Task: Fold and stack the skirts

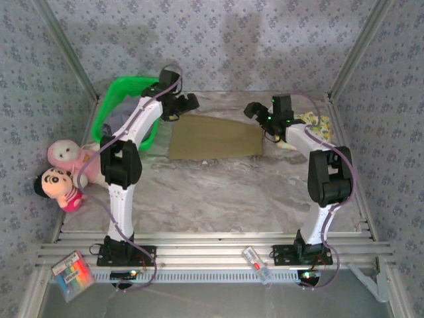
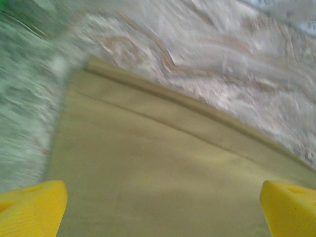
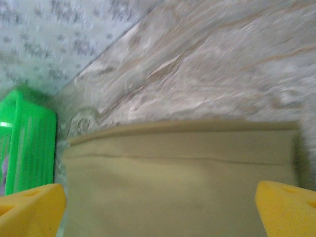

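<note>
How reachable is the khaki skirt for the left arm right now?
Probably yes. The left claw hangs open over the left end of the khaki skirt, which lies flat on the table with nothing on top; the green basket sits off to the side.

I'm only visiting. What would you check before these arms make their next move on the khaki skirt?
1. The left gripper is open and holds nothing: ok.
2. The right gripper is open and holds nothing: ok.
3. The khaki skirt lies flat on the table, no bunching: ok.
4. It lies apart from the green basket: ok.
5. It is already folded: cannot tell.
6. A stack is begun: cannot tell; the floral skirt is partly hidden behind the right arm.
</note>
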### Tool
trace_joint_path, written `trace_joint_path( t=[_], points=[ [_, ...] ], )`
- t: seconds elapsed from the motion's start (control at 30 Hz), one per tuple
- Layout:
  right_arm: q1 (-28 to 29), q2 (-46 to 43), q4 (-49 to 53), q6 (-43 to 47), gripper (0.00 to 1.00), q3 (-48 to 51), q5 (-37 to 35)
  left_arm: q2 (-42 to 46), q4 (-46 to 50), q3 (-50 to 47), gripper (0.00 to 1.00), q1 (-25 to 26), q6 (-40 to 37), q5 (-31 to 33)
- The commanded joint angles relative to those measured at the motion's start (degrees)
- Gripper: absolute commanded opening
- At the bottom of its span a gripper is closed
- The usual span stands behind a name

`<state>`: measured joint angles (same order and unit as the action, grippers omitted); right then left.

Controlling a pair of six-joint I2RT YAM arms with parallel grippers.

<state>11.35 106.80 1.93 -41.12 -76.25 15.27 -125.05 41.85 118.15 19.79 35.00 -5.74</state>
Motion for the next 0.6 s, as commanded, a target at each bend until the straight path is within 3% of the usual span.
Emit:
trace_joint_path(
  t=[0.0, 0.27, 0.4, 0.57],
  points=[
    [1.98, 6.22, 1.80, 3.64, 1.00, -4.46, 5.43, -2.18, -2.61, -0.43, 1.00, 0.42, 1.20, -7.08],
    [4.11, 14.43, 6.20, -0.17, 1.00, -9.05, 5.05, -8.96, -6.29, -1.22, 1.00, 0.68, 3.73, -12.46],
    [4.93, 14.58, 5.83, 1.01, 1.00, -6.79, 5.66, -9.17, -9.79, -6.91, 1.00, 0.86, 4.56, -13.84],
    [6.34, 11.73, 7.72, 2.65, 1.00, -1.43, 0.49, -6.29, -13.93, -17.31, 1.00, 0.95, 5.31, -12.81]
  ],
)
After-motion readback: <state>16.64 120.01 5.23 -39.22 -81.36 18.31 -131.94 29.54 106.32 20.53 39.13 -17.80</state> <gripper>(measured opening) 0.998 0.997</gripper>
